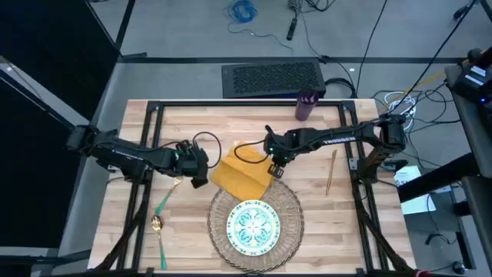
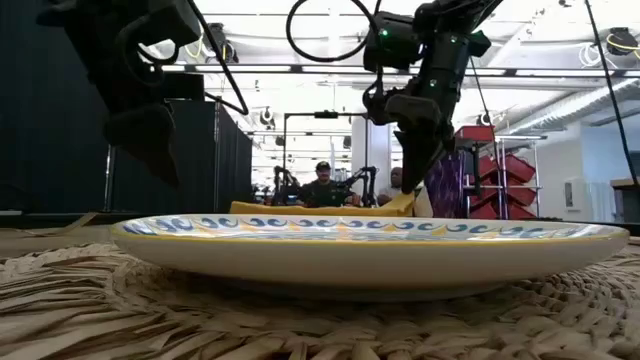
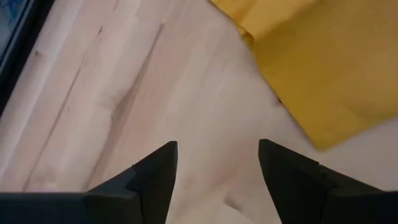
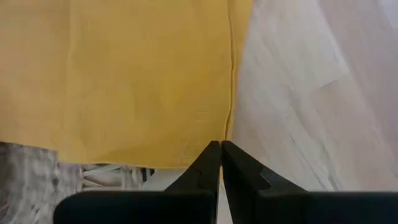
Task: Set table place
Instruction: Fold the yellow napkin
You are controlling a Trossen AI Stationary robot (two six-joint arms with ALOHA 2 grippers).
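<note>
Plate (image 1: pixel 252 226) sits centred on placemat (image 1: pixel 256 223). Napkin (image 1: pixel 244 171) lies askew, overlapping its far-left edge. Fork (image 1: pixel 166 198), spoon (image 1: pixel 158 235), knife (image 1: pixel 330 172), cup (image 1: pixel 305 105) remain unplaced on the desk (image 1: pixel 192 123). Left pincer (image 1: pixel 201 169) open, beside the napkin; right pincer (image 1: pixel 275 171) closed on its corner.

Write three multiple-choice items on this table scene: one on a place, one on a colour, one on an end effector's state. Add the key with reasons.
1. Where does the plate sit?
A. on the woven placemat
B. on the napkin
C. on bare table

2. What colour is the napkin?
A. purple
B. mustard yellow
C. green

3. How is the right end effector?
A. wide open
B. shut on the knife
C. shut on the napkin

Key: 1 A, wicker rings the plate in the high view. 2 B, the cloth shows yellow in both wrist views. 3 C, its fingers pinch the napkin's corner.
</note>
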